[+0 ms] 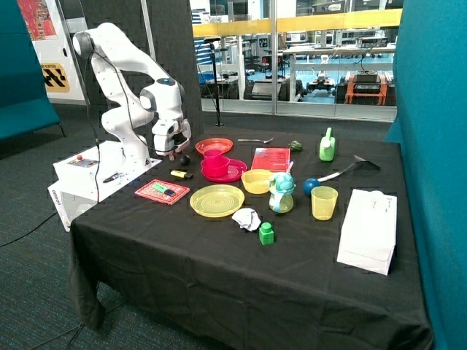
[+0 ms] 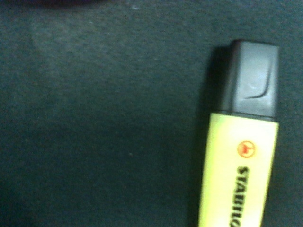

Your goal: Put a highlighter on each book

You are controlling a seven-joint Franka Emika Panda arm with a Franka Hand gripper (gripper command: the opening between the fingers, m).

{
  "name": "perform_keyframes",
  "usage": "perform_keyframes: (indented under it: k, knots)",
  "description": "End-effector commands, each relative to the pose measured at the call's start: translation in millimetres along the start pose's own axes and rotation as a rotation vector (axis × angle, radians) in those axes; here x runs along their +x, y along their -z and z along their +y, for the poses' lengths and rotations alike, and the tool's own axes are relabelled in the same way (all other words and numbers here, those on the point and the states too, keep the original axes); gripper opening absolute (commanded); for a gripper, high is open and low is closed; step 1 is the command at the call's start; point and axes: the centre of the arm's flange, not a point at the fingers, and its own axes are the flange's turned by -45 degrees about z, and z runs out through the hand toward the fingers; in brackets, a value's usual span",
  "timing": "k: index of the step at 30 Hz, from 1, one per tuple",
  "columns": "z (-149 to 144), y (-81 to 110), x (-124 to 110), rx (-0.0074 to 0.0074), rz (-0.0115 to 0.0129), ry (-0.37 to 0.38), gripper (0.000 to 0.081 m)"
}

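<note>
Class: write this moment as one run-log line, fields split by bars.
gripper: above yellow highlighter on cloth | near book: green highlighter on it | far book: bare | task: half done

Even indoor light falls from overhead across the black tablecloth [image 1: 219, 270], leaving only short, soft shadows beneath the dishes. At twelve o'clock, glass panels [image 1: 292, 44] show a brighter hall beyond. The white paper bag [image 1: 368, 230] at four o'clock is nearly washed out. In the wrist view, the yellow highlighter [image 2: 239, 161] looks soft and overexposed, a dark shadow hugging its nine-o'clock edge; the cloth is dim and grainy.
</note>
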Motion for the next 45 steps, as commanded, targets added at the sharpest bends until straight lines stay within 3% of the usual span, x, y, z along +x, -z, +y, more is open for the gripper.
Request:
perform_keyframes:
  k: [1, 25, 45]
  knots:
    - [-11.5, -9.6, 6.9, 0.0026, 0.0057, -0.020, 0.0489]
    - [8.9, -35.4, 21.4, 0.0028, 0.0056, -0.095, 0.0592]
    - [17.7, -55.1, 20.0, 0.0029, 0.0056, -0.114, 0.0571]
